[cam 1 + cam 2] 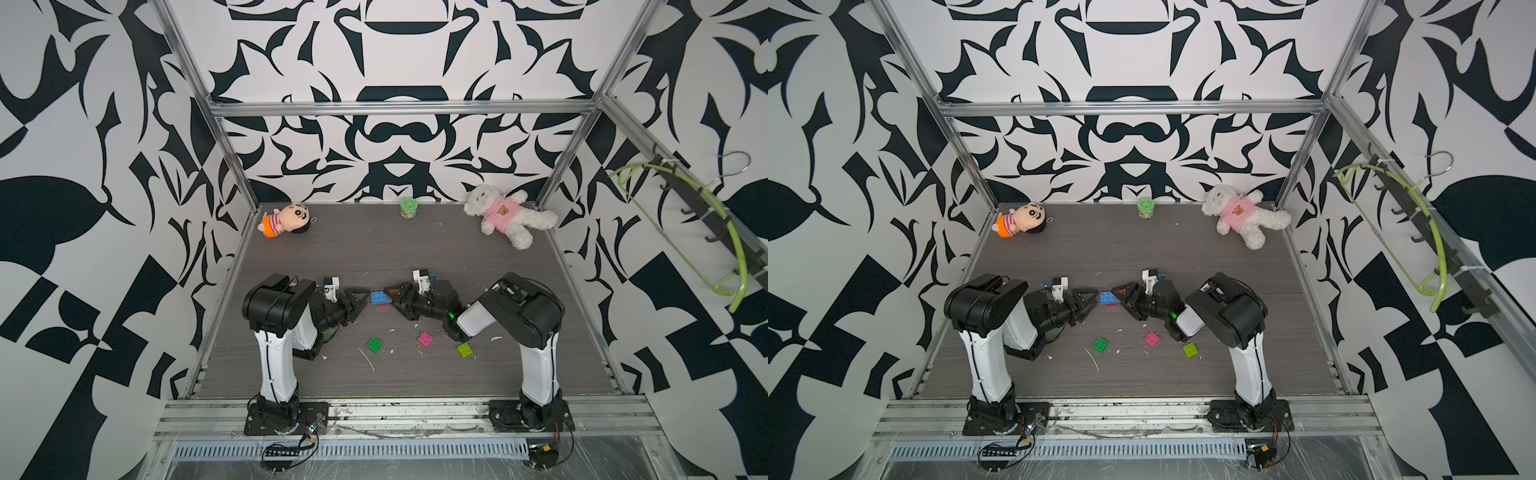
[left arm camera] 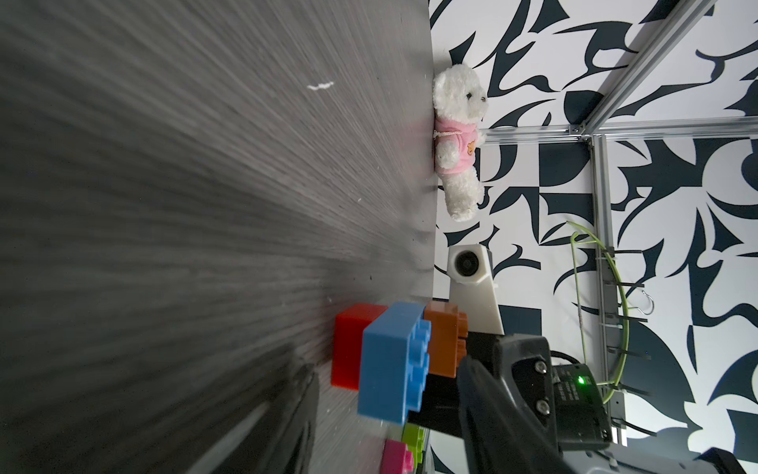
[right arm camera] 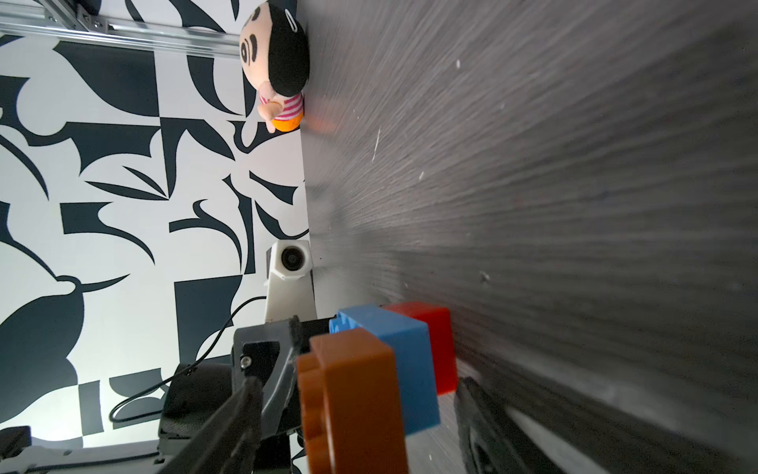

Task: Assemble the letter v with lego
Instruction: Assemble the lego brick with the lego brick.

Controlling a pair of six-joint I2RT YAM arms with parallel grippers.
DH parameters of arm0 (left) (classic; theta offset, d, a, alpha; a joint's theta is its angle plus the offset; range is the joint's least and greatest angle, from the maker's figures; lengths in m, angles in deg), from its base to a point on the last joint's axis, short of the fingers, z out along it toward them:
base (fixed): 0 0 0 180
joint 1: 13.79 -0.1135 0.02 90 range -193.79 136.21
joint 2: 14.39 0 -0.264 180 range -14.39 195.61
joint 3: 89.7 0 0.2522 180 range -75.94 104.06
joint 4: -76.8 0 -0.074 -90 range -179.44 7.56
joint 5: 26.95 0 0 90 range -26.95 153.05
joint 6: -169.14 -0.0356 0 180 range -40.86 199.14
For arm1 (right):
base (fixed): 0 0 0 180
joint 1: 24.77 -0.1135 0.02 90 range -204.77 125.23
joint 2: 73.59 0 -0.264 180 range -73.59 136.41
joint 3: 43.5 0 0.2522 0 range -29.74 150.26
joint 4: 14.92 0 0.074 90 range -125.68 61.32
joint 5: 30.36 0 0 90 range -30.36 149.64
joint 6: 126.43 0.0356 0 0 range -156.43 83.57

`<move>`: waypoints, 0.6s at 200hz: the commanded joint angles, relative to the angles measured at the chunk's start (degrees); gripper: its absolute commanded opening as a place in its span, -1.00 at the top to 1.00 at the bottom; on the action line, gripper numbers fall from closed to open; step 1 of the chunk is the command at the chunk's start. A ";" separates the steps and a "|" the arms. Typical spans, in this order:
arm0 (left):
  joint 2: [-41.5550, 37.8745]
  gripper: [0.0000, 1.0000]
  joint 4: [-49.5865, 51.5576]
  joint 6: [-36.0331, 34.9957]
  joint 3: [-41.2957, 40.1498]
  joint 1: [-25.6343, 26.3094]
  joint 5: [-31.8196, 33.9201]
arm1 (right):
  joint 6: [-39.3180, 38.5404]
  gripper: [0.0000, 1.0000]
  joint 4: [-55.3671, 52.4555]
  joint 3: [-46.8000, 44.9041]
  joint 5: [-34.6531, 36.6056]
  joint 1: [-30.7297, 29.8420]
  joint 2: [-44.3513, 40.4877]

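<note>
Green can (image 1: pixel 408 208) label too small to read, no other legible text

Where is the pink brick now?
In both top views the pink brick lies on the table between the dark green brick and the lime brick, toward the right arm.

6 lego bricks (image 1: pixel 377 296), 2 plush toys (image 1: pixel 505 214), 1 green jar (image 1: pixel 408 207).

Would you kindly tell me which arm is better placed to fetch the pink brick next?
Probably the right: the pink brick lies loose on the table on the right gripper side of the joined bricks, closer to it than to the left gripper.
</note>
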State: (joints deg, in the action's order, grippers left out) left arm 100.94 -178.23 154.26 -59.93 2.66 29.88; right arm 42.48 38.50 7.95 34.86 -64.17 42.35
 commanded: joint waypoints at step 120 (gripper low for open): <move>2.79 -0.10 6.35 -0.93 0.43 2.10 1.15 | 2.71 -0.32 8.14 2.76 1.38 -0.52 3.33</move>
State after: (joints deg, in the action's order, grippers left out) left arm 101.27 -177.67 154.41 -59.56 4.36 30.19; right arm 44.78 43.03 9.43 35.47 -64.37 46.16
